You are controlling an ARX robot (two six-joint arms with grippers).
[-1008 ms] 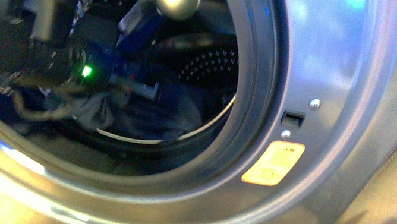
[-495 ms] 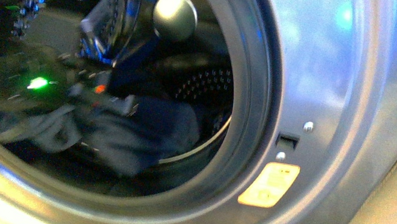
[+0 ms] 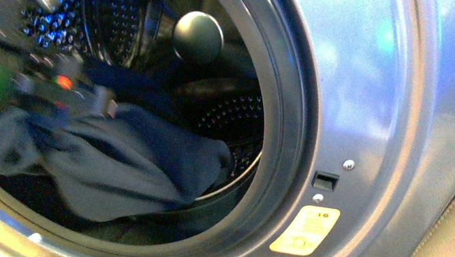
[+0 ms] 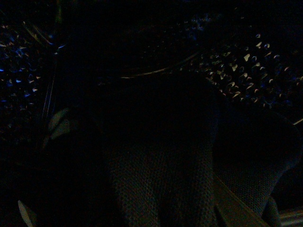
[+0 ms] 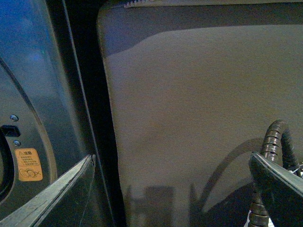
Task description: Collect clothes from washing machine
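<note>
**Q:** Is there any writing or labelling that can be read?

**A:** One orange label point(image 3: 306, 231) sits on the washing machine point(image 3: 369, 89), on the grey metal front just right of the drum mouth's lower right edge. Its print is too small to read. The right wrist view shows a line of characters above a small line drawing, also illegible. Just above the label is a dark latch slot point(image 3: 325, 180) with a screw on either side.

**Q:** Where are the clothes?

**A:** The clothes point(image 3: 130, 161), a dark navy to grey-blue garment, lie bunched across the lower half of the open drum mouth. They drape over its bottom lip, with the dimpled steel drum point(image 3: 231, 112) behind.

**Q:** And the claws?

**A:** The left gripper point(image 3: 77, 99) is a motion-blurred shape at the left edge of the drum mouth, right against the top of the garment (a red light glows on it, and a green one on the arm behind). I cannot tell how far its jaws are apart or whether they have the cloth. The left wrist view is dark. The right gripper point(image 5: 171, 161) has its fingers spread wide with nothing between them. It hangs beside the machine, facing a tan panel point(image 5: 199, 104), with a ribbed cable point(image 5: 277, 139) beside one finger.
</note>
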